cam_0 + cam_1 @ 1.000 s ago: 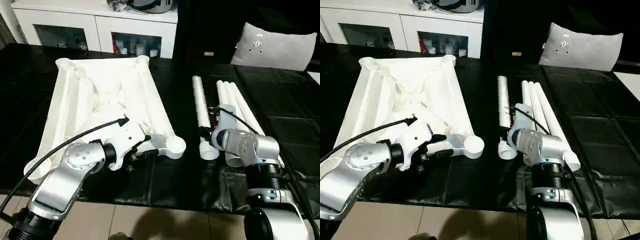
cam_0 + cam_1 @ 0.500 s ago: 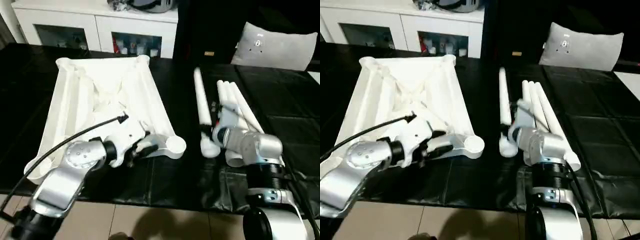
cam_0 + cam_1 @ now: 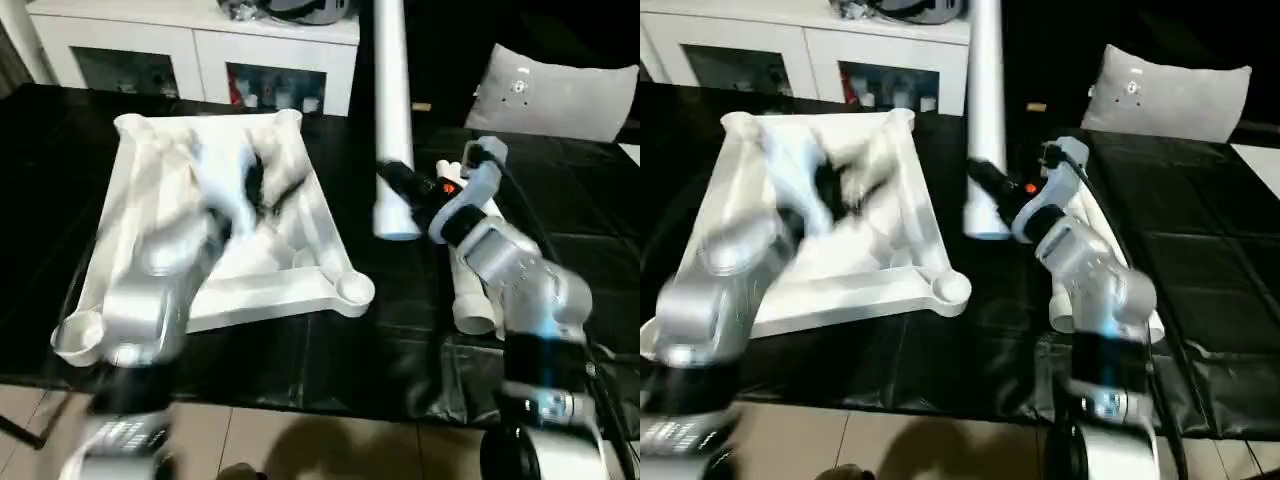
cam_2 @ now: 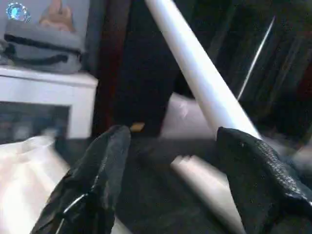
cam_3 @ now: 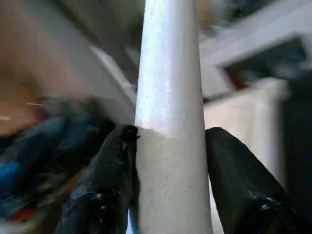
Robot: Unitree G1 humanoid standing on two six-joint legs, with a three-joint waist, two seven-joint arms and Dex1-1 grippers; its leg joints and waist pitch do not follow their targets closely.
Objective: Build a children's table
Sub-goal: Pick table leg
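One leg (image 3: 391, 120) is clamped near its wide end between the right hand's (image 5: 168, 165) fingers and held upright above the black counter (image 3: 250, 360); remaining legs (image 3: 470, 290) lie together just beside that arm; the tabletop (image 3: 290, 270) rests underside up, its near corner socket (image 3: 352, 288) free; the left hand (image 4: 170, 161) holds nothing, fingers wide apart, over the ribbed underside; judgement: hollow plastic, light and stiff but smooth, so slip is likely; gripping close to the thick end suits seating it.
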